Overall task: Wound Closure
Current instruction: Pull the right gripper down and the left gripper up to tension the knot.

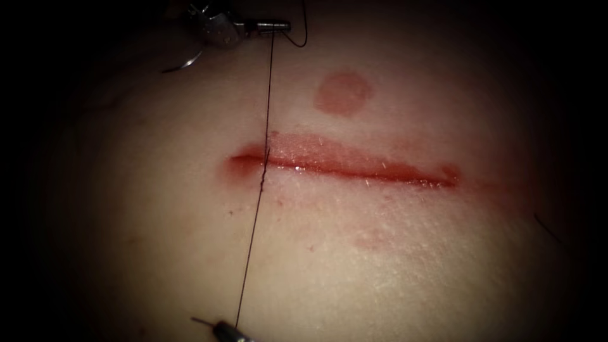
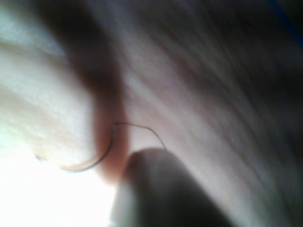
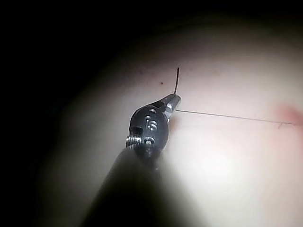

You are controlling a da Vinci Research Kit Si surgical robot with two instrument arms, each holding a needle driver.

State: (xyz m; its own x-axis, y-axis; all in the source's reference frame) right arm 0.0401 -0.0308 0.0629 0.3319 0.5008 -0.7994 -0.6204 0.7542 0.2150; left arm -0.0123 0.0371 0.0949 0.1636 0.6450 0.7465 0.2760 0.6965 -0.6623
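Closest to me, at 6 o'clock in the endoscope view, the right tool [image 1: 223, 326] comes up from the near edge w/ its jaws pressed together on the thread [image 1: 253, 228]. A short cut end [image 1: 201, 322] sticks out past the tips toward 9 o'clock. The right wrist view shows the same pinch: right tool [image 3: 175, 100], jaws closed, the stub of the cut end [image 3: 176, 80] standing off the tips, and the thread [image 3: 222, 116] running straight and tight over the pale tissue [image 3: 227, 165] to a reddish patch. From that tool the thread climbs toward 12 o'clock as a taut line over the tissue [image 1: 411, 266] and crosses the cut [image 1: 354, 168] near its left end, where red fluid [image 1: 244, 161] sits darkest. The cut itself lies across the middle, 9 to 3 o'clock, edges apart and wet. Just beyond it, approx 12 o'clock, is a round red mark [image 1: 342, 93] on the skin. Farther back, at 11 o'clock, the left tool [image 1: 282, 26] points toward 3 o'clock, jaws shut on the far end of the thread, w/ a slack loop curling off beside the tips. The needle [image 1: 185, 63] lies just beside that tool at 10 o'clock, held by neither tool and, as far as I can see, resting on the surface, not in the tissue. The left wrist view shows the needle [image 2: 102, 158] as a curve w/ thread trailing from one end.
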